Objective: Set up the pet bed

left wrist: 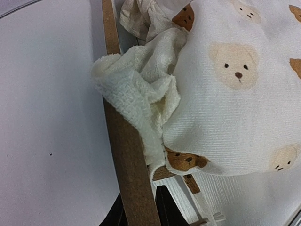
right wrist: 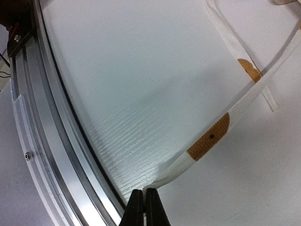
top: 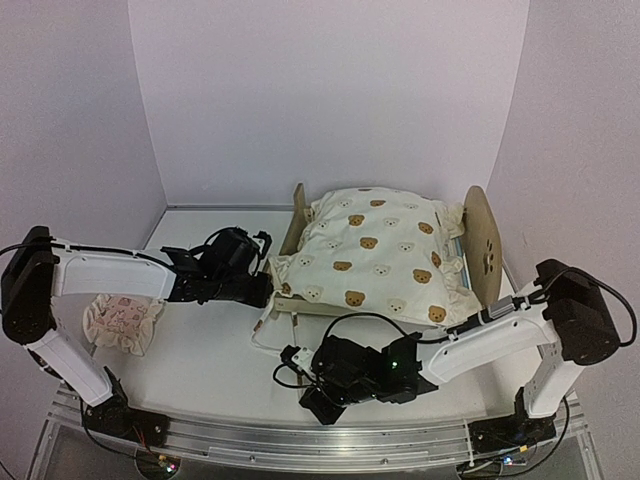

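Free over bare table [top: 200, 370] at eight o'clock of pet bed [top: 484, 250]; barred at nine by left gripper [top: 262, 290], at six by right gripper [top: 320, 408], quilt tie [right wrist: 207, 141].

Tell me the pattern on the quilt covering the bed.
Cream with brown teddy-bear faces; the quilt shows best in the left wrist view.

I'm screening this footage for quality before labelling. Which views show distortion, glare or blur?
Top view: even, soft light, faint shadows under the arms, walls bowed by the wide lens. Left wrist view: very close, quilt weave sharp, bed rail crisp, no glare. Right wrist view: table edge strongly curved by the lens, pale rippled sheen on its surface, quilt tie in focus.
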`<state>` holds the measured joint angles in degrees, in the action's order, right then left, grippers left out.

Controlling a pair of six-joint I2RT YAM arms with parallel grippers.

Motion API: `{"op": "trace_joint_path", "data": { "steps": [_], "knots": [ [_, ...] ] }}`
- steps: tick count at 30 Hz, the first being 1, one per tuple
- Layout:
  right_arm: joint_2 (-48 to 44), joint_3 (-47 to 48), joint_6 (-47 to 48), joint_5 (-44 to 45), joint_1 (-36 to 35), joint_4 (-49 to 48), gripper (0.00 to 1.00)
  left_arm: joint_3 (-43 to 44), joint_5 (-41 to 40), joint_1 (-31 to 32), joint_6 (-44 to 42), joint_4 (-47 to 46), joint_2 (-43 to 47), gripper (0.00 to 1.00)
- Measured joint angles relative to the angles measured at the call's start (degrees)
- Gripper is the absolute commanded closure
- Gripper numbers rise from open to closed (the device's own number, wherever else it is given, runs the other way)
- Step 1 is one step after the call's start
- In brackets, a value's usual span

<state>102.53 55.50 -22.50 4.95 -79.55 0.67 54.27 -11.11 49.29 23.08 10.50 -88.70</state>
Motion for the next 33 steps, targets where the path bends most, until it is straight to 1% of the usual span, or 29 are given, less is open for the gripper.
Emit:
{"op": "trace_joint_path", "data": {
  "steps": [2,6,10,20,22,26,29,33],
  "knots": [
    [0.63,0.38,0.00,-0.24,0.00,-0.02,1.00,0.16,0.32,-0.24,-0.20,0.00,-0.26,0.78],
    [0.67,0.40,-0.03,-0.35,-0.11,0.26,1.00,0.17,1.01,-0.65,0.01,0.63,-0.25,0.65],
    [1.42,1.20,-0.14,-0.64,-0.71,0.70,1.00,0.09,2.44,-1.26,0.91,2.50,0.61,0.56],
    [10.87,12.86,-0.79,-2.84,-1.92,1.66,0.99,-1.36,4.56,-1.50,2.71,7.10,6.53,0.43],
    [12.51,14.68,-1.06,-2.83,-1.93,1.69,0.89,-2.07,4.59,-1.50,2.92,7.37,7.56,0.41],
    [14.82,16.49,-1.87,-2.79,-1.95,2.51,0.72,-3.37,4.61,-1.50,3.15,7.80,9.31,0.40],
    [15.16,16.51,-1.74,-2.45,-2.11,4.40,0.63,-3.97,4.62,-1.50,3.51,8.28,10.46,0.40],
    [14.83,16.48,-1.00,-0.98,-2.21,5.90,0.43,-4.47,4.59,-1.50,3.82,8.66,11.19,0.39]
  ]
}}
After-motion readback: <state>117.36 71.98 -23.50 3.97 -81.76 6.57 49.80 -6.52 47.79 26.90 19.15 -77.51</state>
